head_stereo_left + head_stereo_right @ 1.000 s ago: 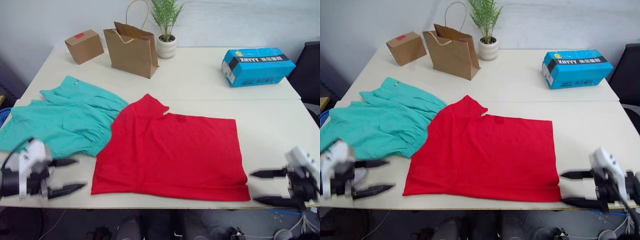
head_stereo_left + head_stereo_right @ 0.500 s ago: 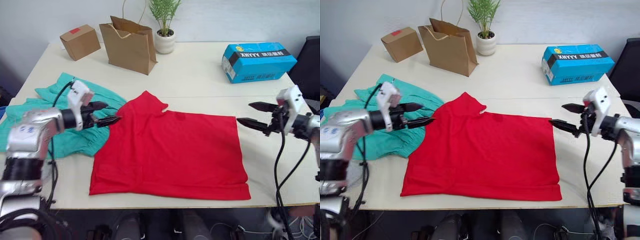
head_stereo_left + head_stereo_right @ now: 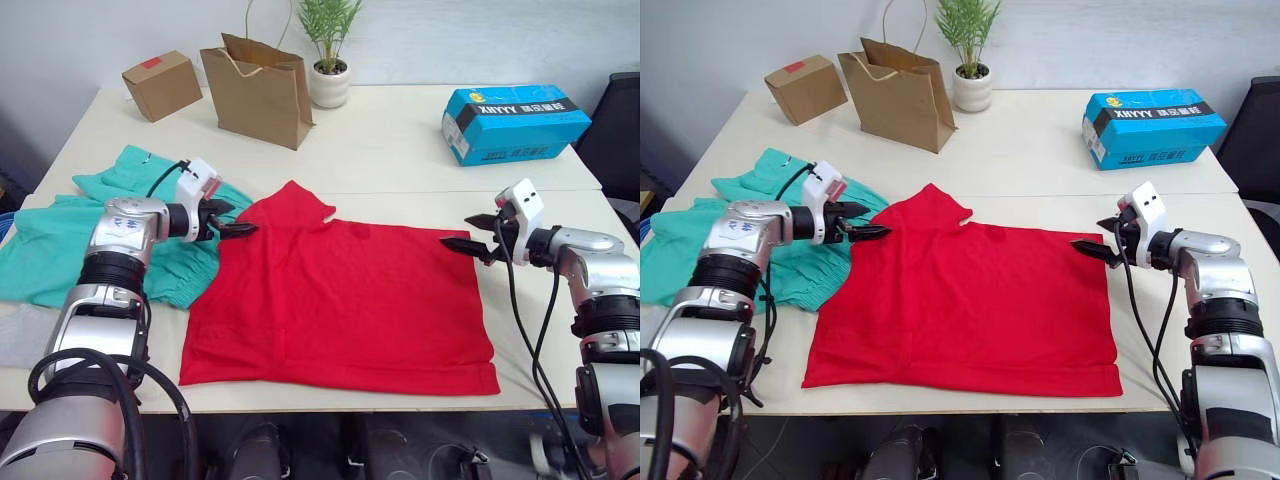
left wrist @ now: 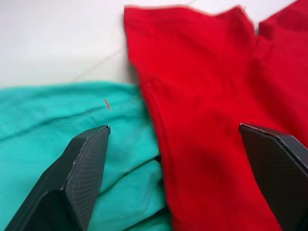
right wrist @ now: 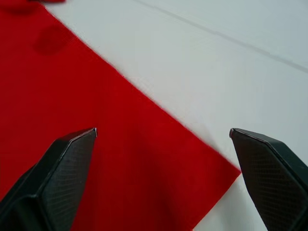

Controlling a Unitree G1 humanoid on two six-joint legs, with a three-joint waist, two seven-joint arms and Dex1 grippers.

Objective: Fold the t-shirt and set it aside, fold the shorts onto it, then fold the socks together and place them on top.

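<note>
The red t-shirt (image 3: 340,300) lies flat in the middle of the table, its left side overlapping the teal shorts (image 3: 60,250) spread at the left. My left gripper (image 3: 238,220) is open at the t-shirt's far left sleeve edge, where red meets teal (image 4: 173,127). Over the t-shirt's far right corner my right gripper (image 3: 458,231) is open, its fingers straddling the hem (image 5: 162,130). Neither gripper holds anything. The socks are at the table's left front, partly behind my left arm.
Along the back of the table stand a cardboard box (image 3: 160,85), a brown paper bag (image 3: 258,90), a potted plant (image 3: 330,70) and a blue carton (image 3: 515,122). Bare tabletop (image 3: 400,160) lies between them and the clothes.
Both arms have come up from the table's front edge. The left gripper moved right to the shirt's sleeve and the right gripper moved left to the far right corner. Both stay open.
</note>
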